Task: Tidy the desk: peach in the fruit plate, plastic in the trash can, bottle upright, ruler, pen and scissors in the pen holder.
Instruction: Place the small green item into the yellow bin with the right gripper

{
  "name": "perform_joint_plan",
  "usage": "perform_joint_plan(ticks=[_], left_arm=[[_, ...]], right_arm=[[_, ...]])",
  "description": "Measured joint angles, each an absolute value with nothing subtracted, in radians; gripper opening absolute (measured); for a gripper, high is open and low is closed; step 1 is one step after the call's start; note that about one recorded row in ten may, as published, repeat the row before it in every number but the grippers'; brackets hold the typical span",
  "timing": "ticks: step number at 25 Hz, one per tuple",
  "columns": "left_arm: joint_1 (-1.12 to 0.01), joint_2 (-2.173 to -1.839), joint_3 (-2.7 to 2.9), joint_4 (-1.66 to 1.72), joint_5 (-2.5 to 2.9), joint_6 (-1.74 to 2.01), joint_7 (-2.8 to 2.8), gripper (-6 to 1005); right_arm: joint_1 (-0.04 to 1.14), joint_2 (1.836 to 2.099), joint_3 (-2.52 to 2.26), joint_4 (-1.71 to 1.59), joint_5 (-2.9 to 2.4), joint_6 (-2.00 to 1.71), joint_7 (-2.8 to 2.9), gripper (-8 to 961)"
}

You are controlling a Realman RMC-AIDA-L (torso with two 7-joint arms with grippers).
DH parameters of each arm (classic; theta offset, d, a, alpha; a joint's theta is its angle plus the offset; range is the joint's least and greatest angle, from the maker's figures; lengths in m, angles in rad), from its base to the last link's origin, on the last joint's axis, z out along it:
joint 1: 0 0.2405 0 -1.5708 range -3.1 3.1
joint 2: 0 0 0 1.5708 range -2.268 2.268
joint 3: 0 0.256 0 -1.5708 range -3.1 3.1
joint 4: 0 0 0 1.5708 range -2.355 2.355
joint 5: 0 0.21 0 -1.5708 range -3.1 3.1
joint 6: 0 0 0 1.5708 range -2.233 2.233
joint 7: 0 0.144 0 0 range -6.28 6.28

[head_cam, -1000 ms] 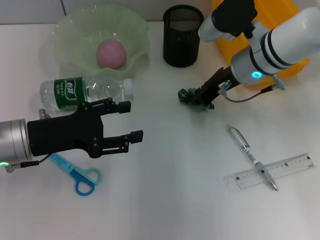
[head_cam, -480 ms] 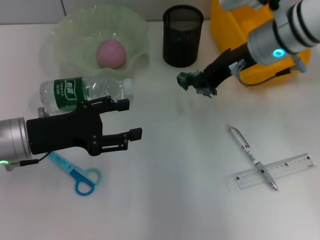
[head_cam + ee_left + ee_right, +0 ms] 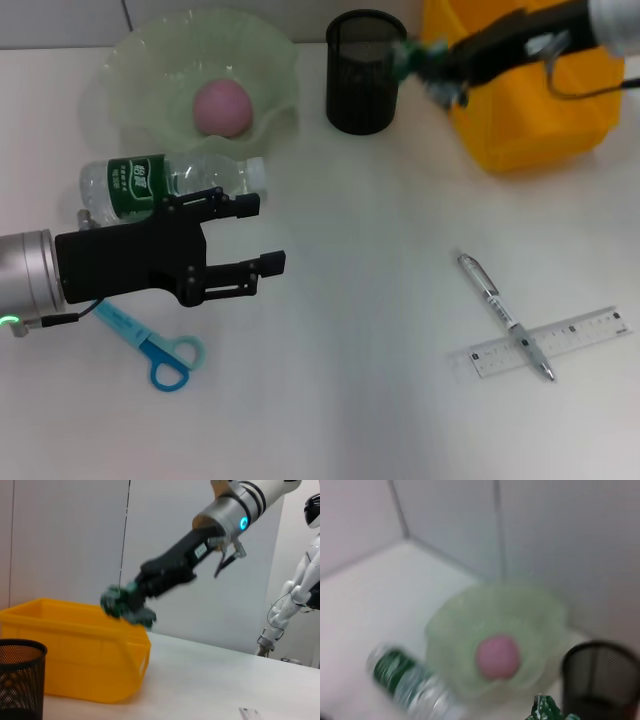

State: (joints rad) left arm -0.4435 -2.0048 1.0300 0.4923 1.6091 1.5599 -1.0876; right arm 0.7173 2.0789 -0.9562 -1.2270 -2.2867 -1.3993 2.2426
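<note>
R arm stretched far fwd, right tool (image 3: 415, 60) clamped; left tool (image 3: 255, 235) low, fingers apart.

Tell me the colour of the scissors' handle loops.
Blue, on the scissors lying beside the left gripper; the head view shows them best.

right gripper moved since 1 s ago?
Yes. The right gripper, shut on the green plastic, went from the open table up past the pen holder toward the yellow trash can.
</note>
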Motion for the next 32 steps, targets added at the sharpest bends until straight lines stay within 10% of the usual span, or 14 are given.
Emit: perform_joint_plan(ticks=[22,32], left_arm=[[-0.449,-2.0,1.038,0.493,1.609,1.566,-1.078,770],[-0.455,-1.997,1.038,0.494,1.609,1.566,-1.075,770]], right_arm=[[0.719,2.042,-0.819,-0.972,-2.247,-0.968,2.152,101],[0.723,2.042,-0.819,-0.961,-2.248,-0.927,2.149,449]])
